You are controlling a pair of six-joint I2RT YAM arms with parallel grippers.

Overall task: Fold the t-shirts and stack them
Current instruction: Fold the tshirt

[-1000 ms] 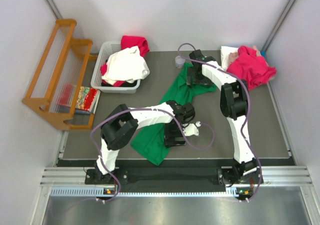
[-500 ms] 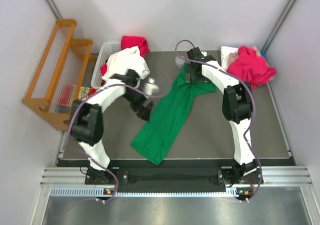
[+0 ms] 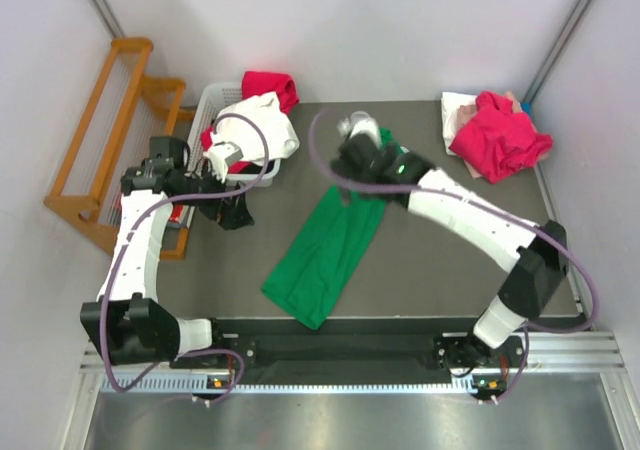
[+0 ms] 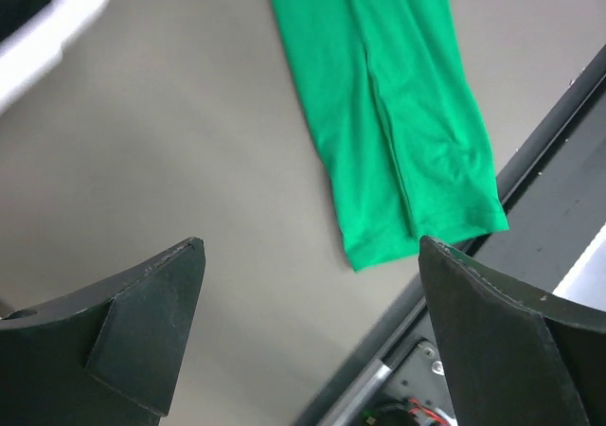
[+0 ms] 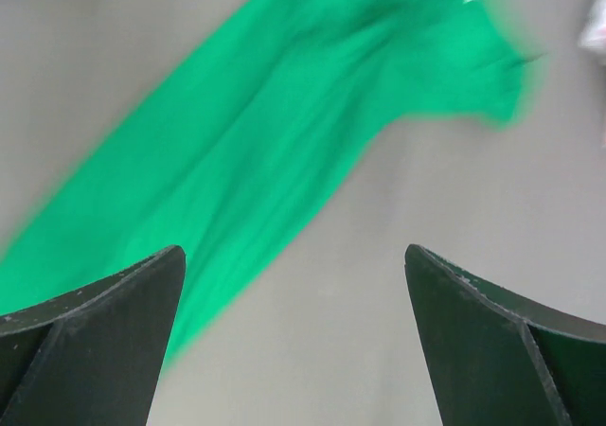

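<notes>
Though blurred, green t-shirt (image 5: pixel 284 133) partly cut off; left end effector (image 4: pixel 311 248), right end effector (image 5: pixel 294 251) wide apart

No text, label, brand or number is legible.

Landmark: green t-shirt (image 3: pixel 330 250), a long strip slanting across mid-table.

- Left of it: bare table (image 3: pixel 215 275), open passage. Left gripper (image 3: pixel 237 214) hangs there, fingers spread wide, clear of the cloth.
- Far-left: white basket (image 3: pixel 210 100), heaped with shirts, blocks.
- Over its far end: right gripper (image 3: pixel 350 175), fingers spread wide.
- Right of it: bare table, right arm (image 3: pixel 470 220) spanning above.
- Far-right corner: magenta-red heap (image 3: pixel 495 135).
- Near end lies at the table's front edge.
</notes>
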